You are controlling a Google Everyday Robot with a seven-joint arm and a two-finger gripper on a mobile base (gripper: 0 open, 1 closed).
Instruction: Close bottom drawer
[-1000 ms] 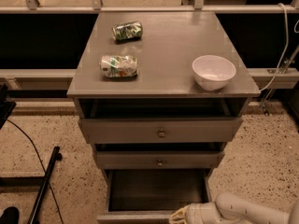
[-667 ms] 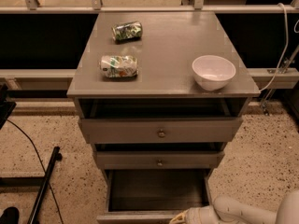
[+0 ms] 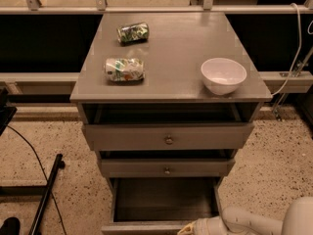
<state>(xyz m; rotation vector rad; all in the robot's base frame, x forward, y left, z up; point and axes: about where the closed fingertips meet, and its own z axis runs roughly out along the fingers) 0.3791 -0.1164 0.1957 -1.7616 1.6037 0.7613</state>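
Pincer (image 3: 189, 229) at front of bottom drawer (image 3: 164, 200), arm (image 3: 244, 223) low, slanting down

The gripper (image 3: 188, 229) is dipping slightly lower at the front edge of the bottom drawer (image 3: 164, 199) — while the arm (image 3: 239, 224) is swinging its bulky white link into the lower right corner.

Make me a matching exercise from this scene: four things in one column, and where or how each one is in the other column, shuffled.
Things:
1. white bowl
2. bottom drawer
3. tool
4. nearer crushed can

Places or states:
A. pulled out, tray showing
B. cabinet top, left side
C. at the bottom drawer's front, at the lower edge of the view
D. cabinet top, right side

Pairs: 1-D, 2-A, 3-C, 4-B
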